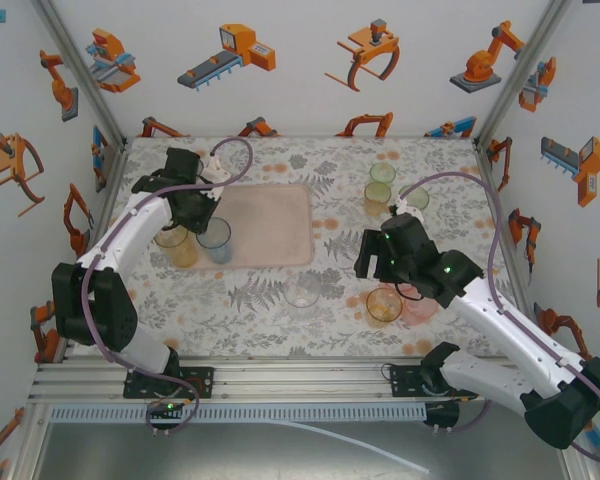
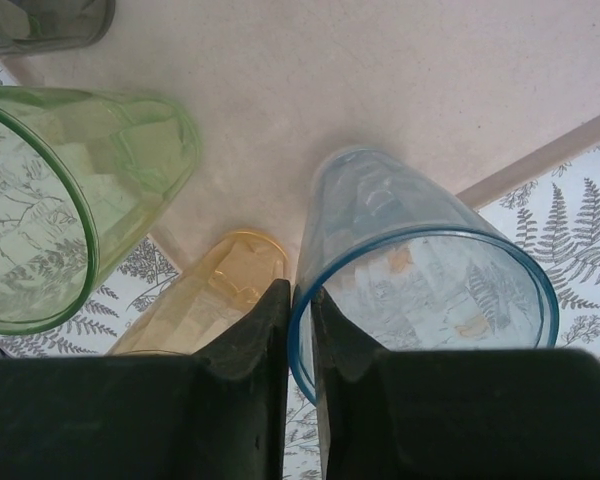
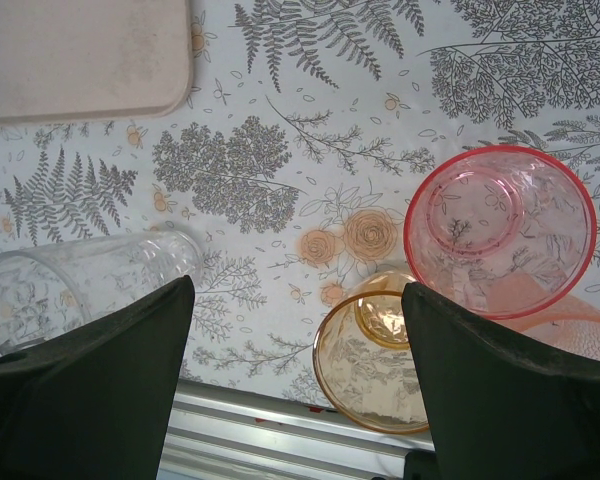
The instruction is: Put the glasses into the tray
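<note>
My left gripper (image 2: 300, 290) is slightly open astride the rim of a blue glass (image 2: 420, 270), one finger outside and one inside. The blue glass (image 1: 215, 239) stands at the front left corner of the pale pink tray (image 1: 270, 225). Beside it are an amber glass (image 2: 215, 295), a green glass (image 2: 90, 190) and a smoky grey glass (image 2: 40, 20). My right gripper (image 3: 298, 290) hangs open over the table with nothing between its fingers. Below it stand a clear glass (image 3: 75, 285), an amber glass (image 3: 375, 365) and a pink glass (image 3: 500, 230).
Three more glasses, green (image 1: 382, 173), amber (image 1: 377, 198) and pale (image 1: 416, 200), stand at the back right of the fern-print tablecloth. The metal rail (image 3: 270, 440) marks the table's near edge. The tray's corner (image 3: 90, 60) lies beyond the clear glass.
</note>
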{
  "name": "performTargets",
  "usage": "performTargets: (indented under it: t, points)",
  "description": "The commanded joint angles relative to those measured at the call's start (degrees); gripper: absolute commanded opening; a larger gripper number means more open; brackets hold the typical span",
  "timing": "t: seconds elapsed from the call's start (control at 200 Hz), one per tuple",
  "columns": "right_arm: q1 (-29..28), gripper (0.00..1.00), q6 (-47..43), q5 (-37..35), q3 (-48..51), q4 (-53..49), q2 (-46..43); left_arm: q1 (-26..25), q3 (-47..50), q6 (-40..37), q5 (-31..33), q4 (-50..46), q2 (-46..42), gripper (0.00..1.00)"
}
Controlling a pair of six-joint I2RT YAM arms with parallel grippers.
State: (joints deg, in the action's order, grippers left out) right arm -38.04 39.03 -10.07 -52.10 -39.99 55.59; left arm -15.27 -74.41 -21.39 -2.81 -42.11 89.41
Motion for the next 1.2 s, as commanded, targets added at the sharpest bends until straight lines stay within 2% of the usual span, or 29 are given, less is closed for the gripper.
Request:
performTargets:
  t: [0.0, 0.315, 0.651, 1.067, 1.197]
  points:
    - [0.25, 0.76, 0.00, -0.21, -0.37, 0.82, 0.26, 0.33, 0.06, 0.51, -1.20, -0.88, 0.93, 0.23]
    - [0.24, 0.76, -0.05, -0.13, -0.20, 0.91, 0.15, 0.45, -1.74, 0.47, -1.10, -2.26, 1.57, 0.35]
    - [0.29, 0.76, -0.18, -0.22, -0.19, 1.07, 0.06, 0.46, -4.20, 0.56, -1.03, -3.49, 1.42, 0.44]
    - [0.25, 0.76, -0.84, -0.26, -0.80, 0.88, 0.35, 0.35, -10.39, 0.95, -2.08, -6.16, 1.73, 0.47]
    - [0.25, 0.76, -3.57, -2.07, -4.59, -3.50, 1.57, 0.02, -12.35, 0.91, -2.62, -8.17, 0.36, 0.49]
